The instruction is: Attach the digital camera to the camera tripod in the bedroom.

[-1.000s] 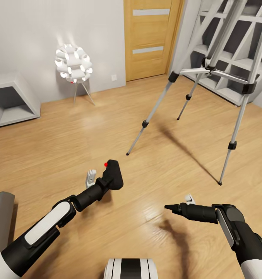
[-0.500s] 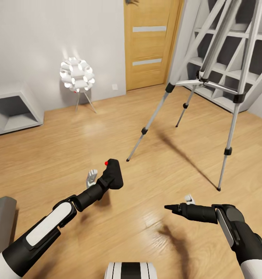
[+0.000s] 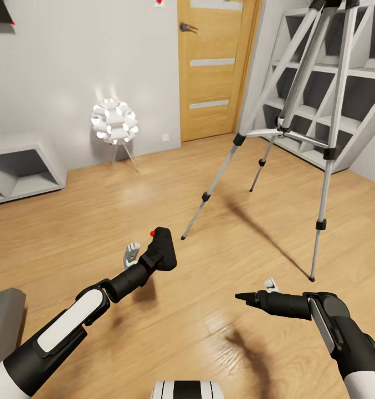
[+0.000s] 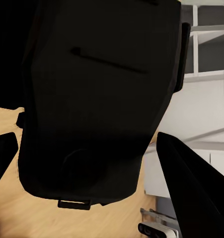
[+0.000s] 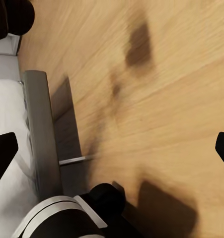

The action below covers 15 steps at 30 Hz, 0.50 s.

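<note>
Black digital camera clamped in left claw, above wooden floor; camera tripod ahead-right; right claw apart, empty.

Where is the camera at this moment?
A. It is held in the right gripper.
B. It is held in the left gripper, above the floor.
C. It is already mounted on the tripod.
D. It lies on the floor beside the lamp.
B: the camera with its red dot sits at the left gripper, apart from the tripod; the right gripper holds nothing.
</note>
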Tool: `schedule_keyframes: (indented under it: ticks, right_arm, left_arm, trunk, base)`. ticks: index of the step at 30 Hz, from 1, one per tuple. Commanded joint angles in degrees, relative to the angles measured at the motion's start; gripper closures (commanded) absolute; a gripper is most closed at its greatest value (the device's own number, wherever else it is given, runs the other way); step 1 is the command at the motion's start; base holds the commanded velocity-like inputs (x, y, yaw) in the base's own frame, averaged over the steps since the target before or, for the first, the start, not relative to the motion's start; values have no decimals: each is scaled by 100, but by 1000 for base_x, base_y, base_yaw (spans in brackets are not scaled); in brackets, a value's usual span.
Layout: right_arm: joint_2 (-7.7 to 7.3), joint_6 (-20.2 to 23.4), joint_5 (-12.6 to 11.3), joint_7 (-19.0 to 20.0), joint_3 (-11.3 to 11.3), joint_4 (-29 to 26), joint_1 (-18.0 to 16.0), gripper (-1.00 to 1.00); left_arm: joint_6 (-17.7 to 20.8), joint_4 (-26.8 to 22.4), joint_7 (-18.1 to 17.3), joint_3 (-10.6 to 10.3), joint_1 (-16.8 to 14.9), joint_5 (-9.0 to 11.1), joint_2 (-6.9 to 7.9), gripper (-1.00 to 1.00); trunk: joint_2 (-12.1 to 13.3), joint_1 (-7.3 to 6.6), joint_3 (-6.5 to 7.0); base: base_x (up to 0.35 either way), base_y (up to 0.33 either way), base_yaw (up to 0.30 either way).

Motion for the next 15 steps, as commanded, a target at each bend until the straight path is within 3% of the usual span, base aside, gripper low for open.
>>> schedule_keyframes:
  ticks: [1,15]
  right_arm:
    - [-1,38,-25,-4,-2,0,-2,-100]
    - [-1,38,-21,-12,-5,0,-2,-100]
  left_arm:
    - [0,-8,30,-10,-5,43,4,100]
    - [0,-8,34,-18,-5,43,4,100]
  trunk:
    - [0,-3,18]
    - [19,-39,329]
  base:
    - [0,0,0]
    - [0,0,0]
